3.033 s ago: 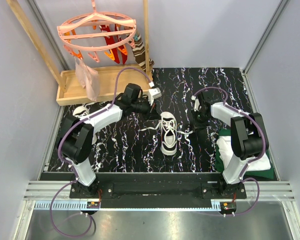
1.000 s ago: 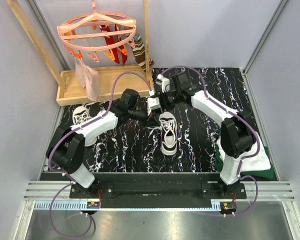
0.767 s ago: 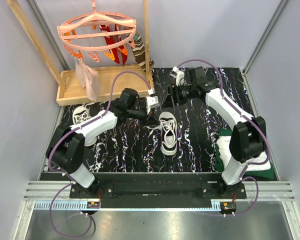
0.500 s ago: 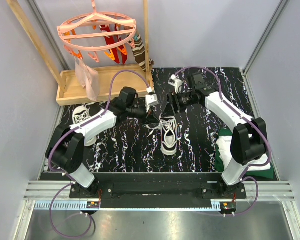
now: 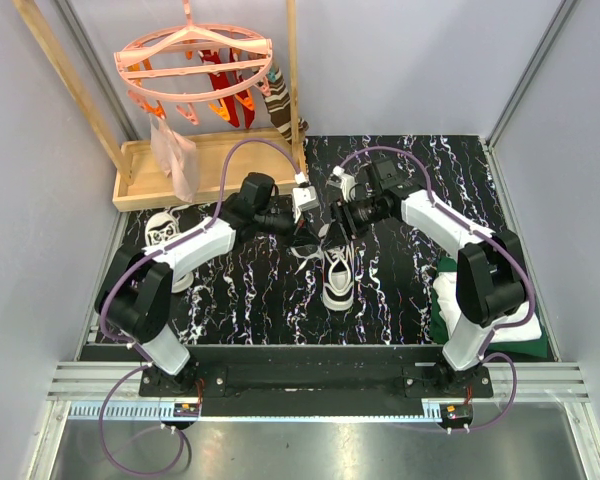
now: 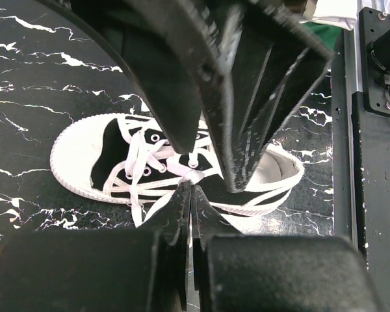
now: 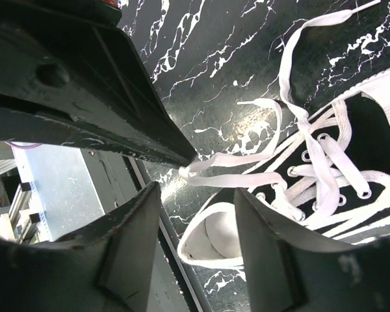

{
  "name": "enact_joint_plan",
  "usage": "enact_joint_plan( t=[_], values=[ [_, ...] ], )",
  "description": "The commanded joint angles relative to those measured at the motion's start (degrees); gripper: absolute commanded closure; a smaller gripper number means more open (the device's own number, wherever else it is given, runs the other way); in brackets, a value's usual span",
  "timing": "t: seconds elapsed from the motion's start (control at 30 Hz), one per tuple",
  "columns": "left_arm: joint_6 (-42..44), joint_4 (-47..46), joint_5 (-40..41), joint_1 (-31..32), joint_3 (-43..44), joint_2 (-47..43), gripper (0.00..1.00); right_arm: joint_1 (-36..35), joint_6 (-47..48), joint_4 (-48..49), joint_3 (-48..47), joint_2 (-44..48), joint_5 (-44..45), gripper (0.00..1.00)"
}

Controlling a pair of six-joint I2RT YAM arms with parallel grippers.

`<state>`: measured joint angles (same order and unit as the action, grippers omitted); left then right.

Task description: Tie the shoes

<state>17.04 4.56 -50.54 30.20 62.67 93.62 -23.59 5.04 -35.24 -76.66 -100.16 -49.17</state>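
One black shoe (image 5: 340,282) with a white toe cap lies mid-table, its white laces loose; the other shoe (image 5: 162,229) sits at the left edge. My left gripper (image 5: 313,237) hovers above the middle shoe (image 6: 110,153), shut on a loop of white lace (image 6: 190,175). In the left wrist view its tips (image 6: 190,188) pinch the lace with no gap. My right gripper (image 5: 337,228) is right beside it, open. In the right wrist view its fingers (image 7: 133,253) straddle the shoe's heel opening (image 7: 224,237) without gripping, just below the held lace (image 7: 234,170).
A wooden tray (image 5: 215,165) with an upright post (image 5: 293,80) stands at the back left, under a pink clip hanger (image 5: 195,60) and a dark striped sock (image 5: 278,100). A folded white-and-green cloth (image 5: 485,310) lies at the right, beside the right arm's base.
The right arm swung from the right side to the shoe, drew back briefly, then closed in beside the left gripper; its jaws widened, then narrowed. The left gripper kept hold of the lace.
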Motion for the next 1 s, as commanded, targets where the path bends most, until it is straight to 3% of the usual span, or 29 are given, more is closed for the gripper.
enact_joint_plan(
  t=[0.0,0.3,0.43,0.5,0.57,0.6,0.63,0.73,0.83,0.97],
  values=[
    [0.1,-2.5,-1.3,-0.3,1.8,0.1,1.0,-0.8,1.2,1.9,-0.2,-0.5,-0.7,0.44],
    [-0.3,-2.4,-1.6,-0.3,2.3,0.6,1.0,-2.2,0.9,2.5,-2.1,-1.6,0.0,0.51],
    [0.0,-2.1,-1.4,-0.3,2.1,0.5,1.0,-2.2,1.2,2.7,-2.4,-1.4,1.1,0.67],
    [0.5,-1.7,-1.0,-0.4,2.0,0.4,1.0,-2.3,1.3,2.7,-2.2,-1.1,1.9,0.85],
    [1.0,-0.7,-0.3,-0.4,2.0,0.0,0.85,-2.3,1.7,2.6,-1.6,-0.7,2.6,1.0],
    [1.2,-0.3,-0.2,-1.1,2.0,-0.2,0.8,-2.3,1.9,2.6,-1.4,-0.1,3.0,1.0],
    [1.2,-0.2,-0.3,-1.6,1.8,-0.4,0.68,-2.3,2.1,2.7,-0.9,0.1,3.2,1.0],
    [3.0,0.8,-0.8,-4.9,2.3,-1.2,0.52,-2.3,2.6,2.6,0.2,1.0,3.7,1.0],
    [13.0,7.0,-1.2,-8.8,4.8,-1.1,0.49,-2.3,3.0,2.5,0.9,1.8,3.8,1.0],
    [38.3,23.3,0.8,-10.4,10.9,3.2,0.49,-2.2,3.6,2.5,1.5,2.7,4.1,1.0]
  ],
)
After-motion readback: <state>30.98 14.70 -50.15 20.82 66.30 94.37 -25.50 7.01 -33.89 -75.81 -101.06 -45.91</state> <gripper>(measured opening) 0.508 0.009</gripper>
